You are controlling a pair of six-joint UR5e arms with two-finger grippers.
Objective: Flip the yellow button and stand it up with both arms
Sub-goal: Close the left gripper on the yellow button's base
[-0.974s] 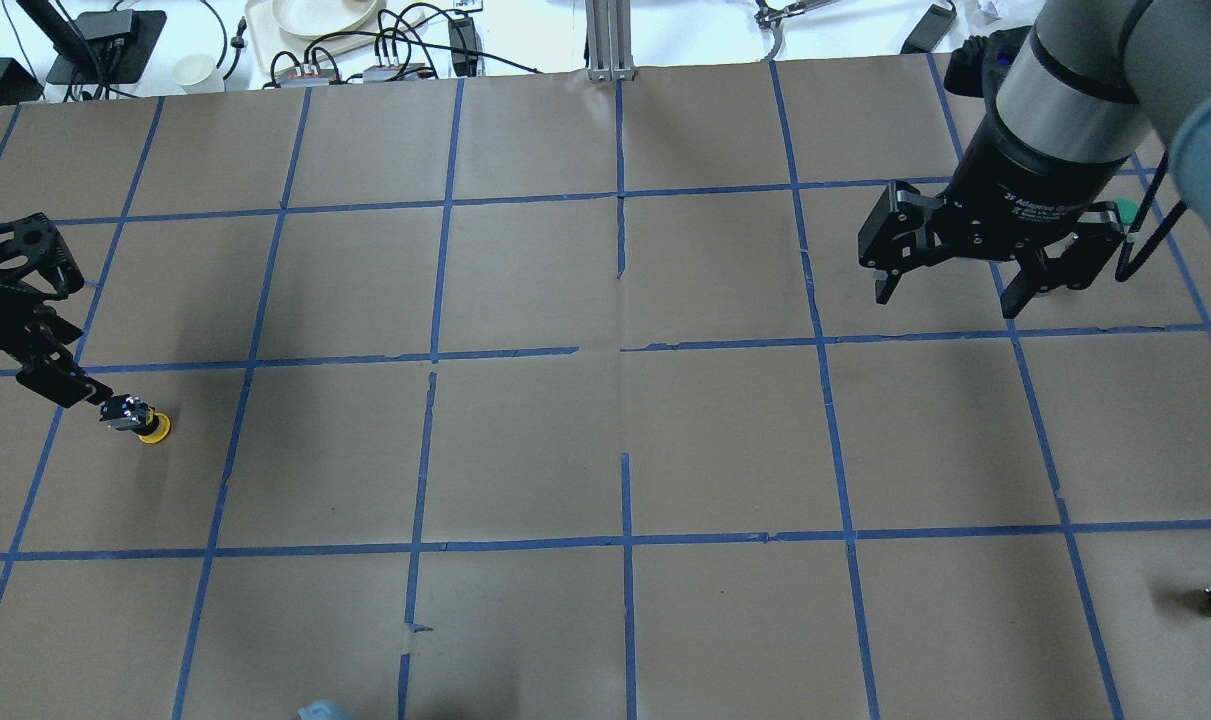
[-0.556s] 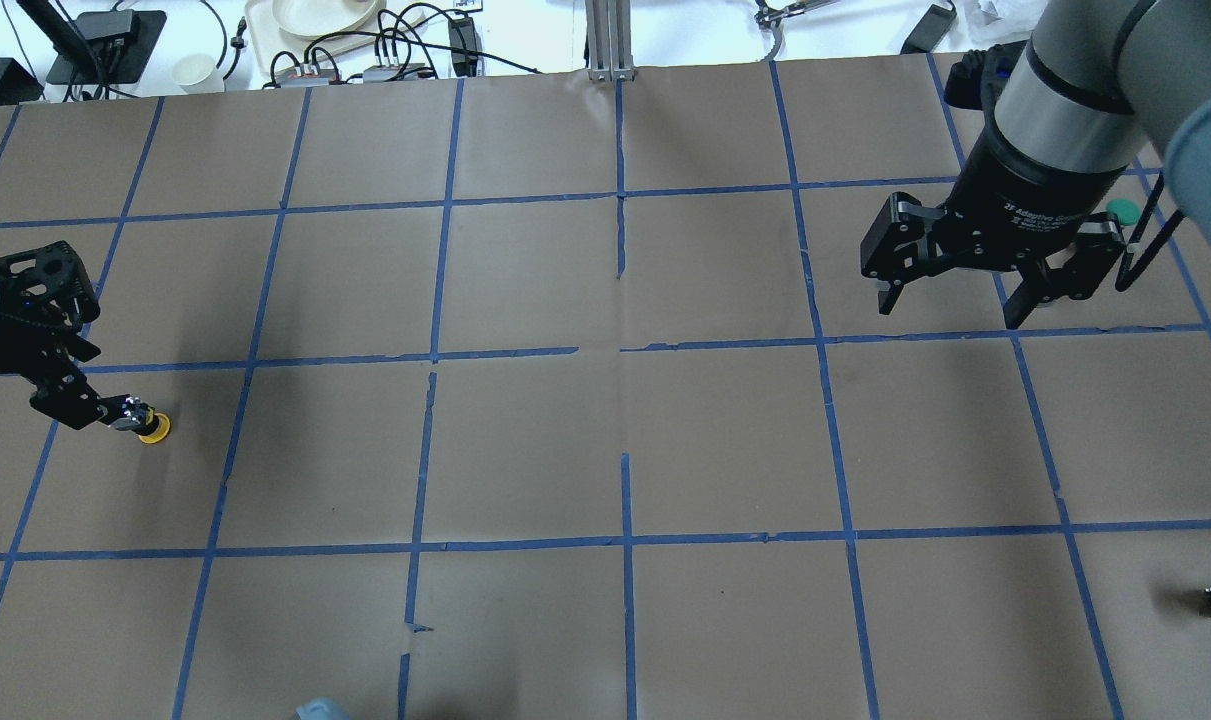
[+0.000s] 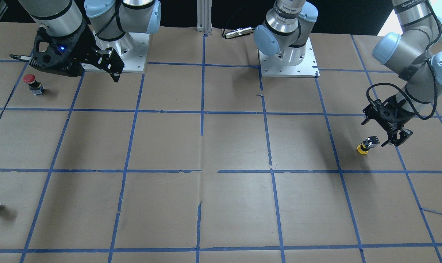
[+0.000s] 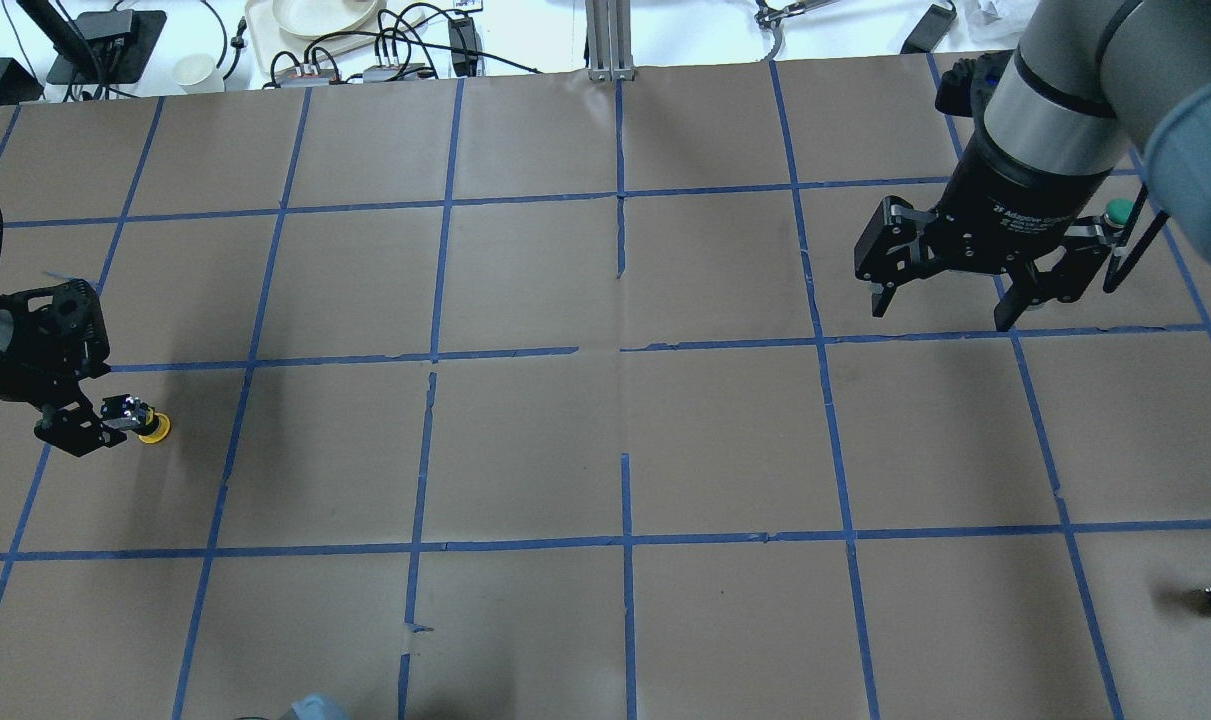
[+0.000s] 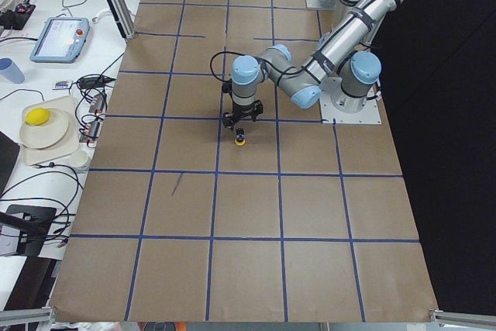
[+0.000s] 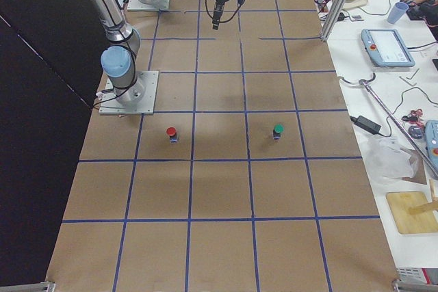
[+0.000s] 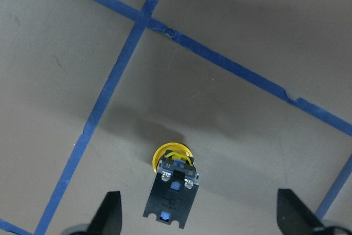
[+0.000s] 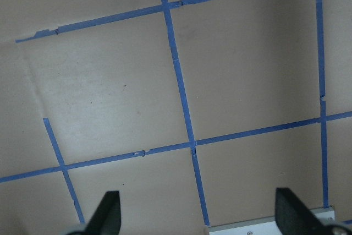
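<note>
Since 1 second ago my left gripper (image 7: 202,216) has swung down behind the yellow button (image 4: 149,427), which has stayed put at the left end of the table (image 4: 525,440), cap on the paper, block base tilted up. The 2 fingers are still above and short of the button, spread wide, touching nothing. My right gripper (image 4: 940,312) hangs well apart, jaws released and empty.
</note>
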